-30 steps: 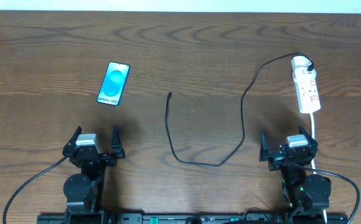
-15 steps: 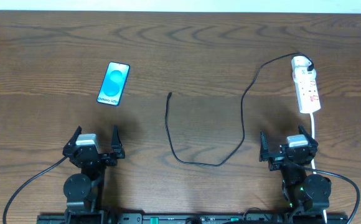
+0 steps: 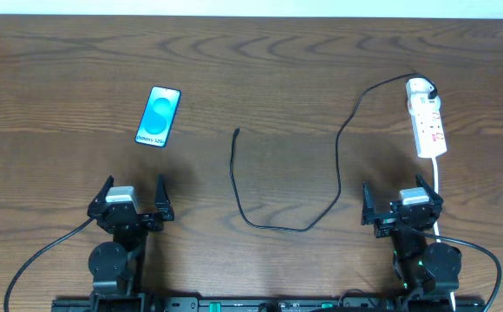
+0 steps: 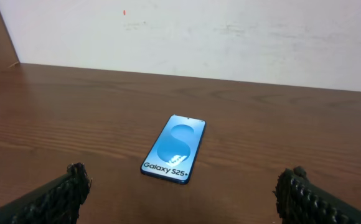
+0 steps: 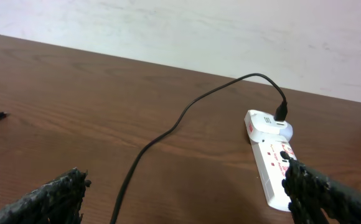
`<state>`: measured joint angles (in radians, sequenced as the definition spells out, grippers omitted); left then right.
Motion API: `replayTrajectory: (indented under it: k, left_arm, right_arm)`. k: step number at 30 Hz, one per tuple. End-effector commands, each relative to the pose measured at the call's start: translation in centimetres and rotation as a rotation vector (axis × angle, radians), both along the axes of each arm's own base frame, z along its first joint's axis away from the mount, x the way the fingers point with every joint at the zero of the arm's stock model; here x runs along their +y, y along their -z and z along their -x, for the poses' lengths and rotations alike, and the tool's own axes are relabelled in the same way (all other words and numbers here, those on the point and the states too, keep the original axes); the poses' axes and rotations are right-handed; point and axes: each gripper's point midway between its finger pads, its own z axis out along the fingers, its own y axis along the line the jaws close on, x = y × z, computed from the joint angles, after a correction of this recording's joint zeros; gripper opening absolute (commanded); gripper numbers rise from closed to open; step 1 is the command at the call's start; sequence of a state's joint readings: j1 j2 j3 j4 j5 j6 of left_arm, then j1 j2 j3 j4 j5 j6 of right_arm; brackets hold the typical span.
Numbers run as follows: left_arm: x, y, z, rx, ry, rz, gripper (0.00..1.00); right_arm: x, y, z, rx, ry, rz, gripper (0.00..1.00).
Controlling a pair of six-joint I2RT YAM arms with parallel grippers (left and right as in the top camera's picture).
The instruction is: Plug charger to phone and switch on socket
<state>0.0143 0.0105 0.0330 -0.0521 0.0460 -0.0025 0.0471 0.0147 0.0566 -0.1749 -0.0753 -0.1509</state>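
The phone lies face up at the left of the table, its blue screen reading "Galaxy S25+"; it also shows in the left wrist view. The charger cable runs from its loose plug tip in a loop to the white adapter, plugged into the far end of the white socket strip. The strip and cable show in the right wrist view. My left gripper is open and empty, near the front edge. My right gripper is open and empty, just in front of the strip.
The strip's thick white cord runs toward the front edge past my right gripper. A pale wall stands behind the table's far edge.
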Motion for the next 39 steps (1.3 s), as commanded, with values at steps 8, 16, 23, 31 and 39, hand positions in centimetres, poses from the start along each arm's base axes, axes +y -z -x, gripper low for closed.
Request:
replayTrajectory:
  k: [8, 16, 23, 31, 39]
  left_arm:
    - [0.3, 1.7, 0.0, 0.039, -0.014, -0.011, 0.98]
    - [0.3, 1.7, 0.0, 0.039, -0.014, -0.011, 0.98]
    - [-0.2, 0.3, -0.1, -0.003, 0.016, -0.004, 0.98]
    - [-1.5, -3.1, -0.2, -0.004, 0.086, 0.028, 0.98]
    - [-2.6, -6.6, -2.2, 0.071, 0.147, 0.064, 0.98]
  right_arm:
    - [-0.1, 0.1, 0.0, -0.002, 0.002, -0.001, 0.99]
    - [-0.1, 0.1, 0.0, -0.002, 0.002, -0.001, 0.99]
    - [-0.1, 0.1, 0.0, -0.002, 0.001, -0.001, 0.99]
    - [-0.1, 0.1, 0.0, -0.002, 0.001, -0.001, 0.99]
    - [-0.1, 0.1, 0.0, -0.002, 0.002, -0.001, 0.99]
